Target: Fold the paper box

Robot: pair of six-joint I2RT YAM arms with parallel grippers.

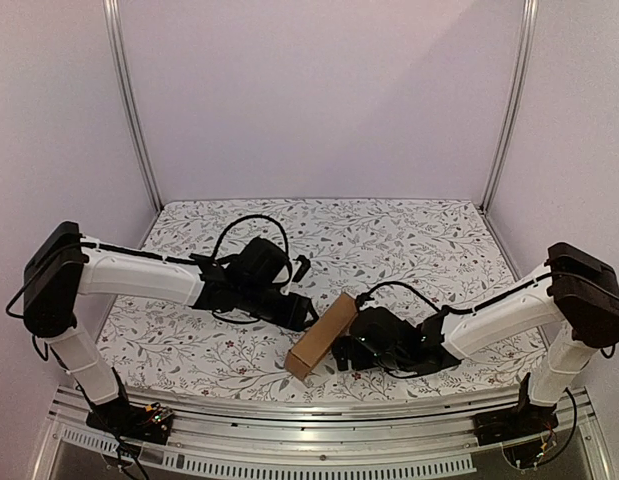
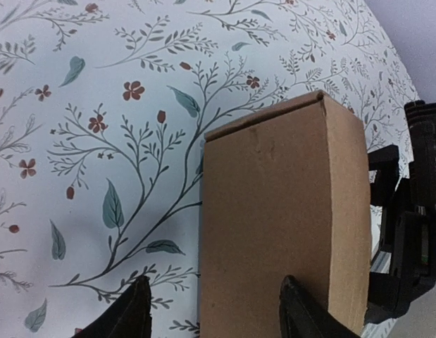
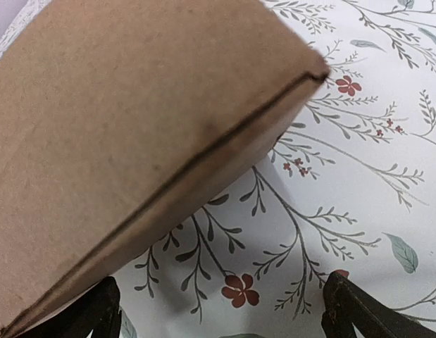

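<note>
The paper box (image 1: pixel 322 334) is a closed brown cardboard box lying diagonally on the floral cloth, between the two grippers. In the left wrist view the paper box (image 2: pixel 281 218) fills the lower right. My left gripper (image 2: pixel 216 311) is open and straddles the box's long left edge, with one fingertip (image 2: pixel 296 304) over its top face and the other over the cloth. My right gripper (image 3: pixel 228 310) is open over bare cloth, and the paper box (image 3: pixel 133 120) lies just beyond its left fingertip (image 3: pixel 98 310). In the top view, the left gripper (image 1: pixel 294 310) and right gripper (image 1: pixel 351 348) flank the box.
The floral cloth (image 1: pixel 409 250) covers the table. The box's near end lies close to the front metal rail (image 1: pixel 319 405). Upright frame posts (image 1: pixel 134 110) stand at the back corners, with plain walls behind. My right gripper's black body (image 2: pixel 408 232) shows beyond the box's right side.
</note>
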